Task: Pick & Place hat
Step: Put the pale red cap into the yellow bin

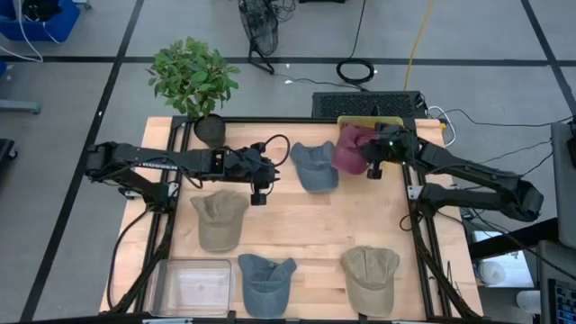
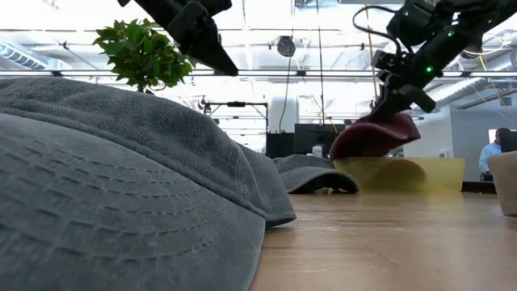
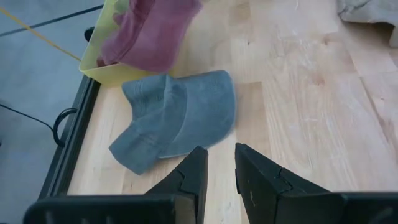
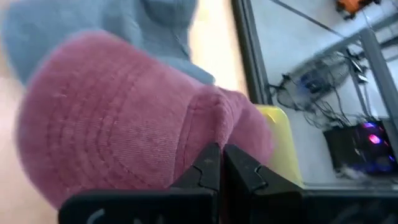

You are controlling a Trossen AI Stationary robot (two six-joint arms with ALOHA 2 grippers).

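Maroon cloth fills the right wrist view: we see the right pincer (image 4: 219, 165) clamped shut on the maroon hat (image 1: 349, 149), its two dark fingers pinching a fold of the crown. In the high view that hat hangs from the pincer at the far right corner of the wooden tabletop (image 1: 315, 225), partly over the yellow bin (image 1: 353, 121) that sits just behind it. The low view shows the hat lifted clear of the wood, with the bin's yellow wall below and behind it.

Just beside the right pincer, on the side towards the other arm, a grey-blue cap (image 1: 314, 165) lies flat on the tabletop, touching or nearly touching the maroon hat's edge; we cannot tell which.

The left pincer (image 1: 259, 193) hovers above bare wood, with the grey-blue cap ahead of it. Its fingers (image 3: 189, 177) stand a narrow gap apart and hold nothing. Close below its arm lies a khaki cap (image 1: 219, 219).

Nearer the front edge, well away from both pincers, we find a clear plastic tray (image 1: 192, 286), a blue denim cap (image 1: 267, 281) and another khaki cap (image 1: 371, 277). A potted plant (image 1: 193, 81) stands at the far left corner.
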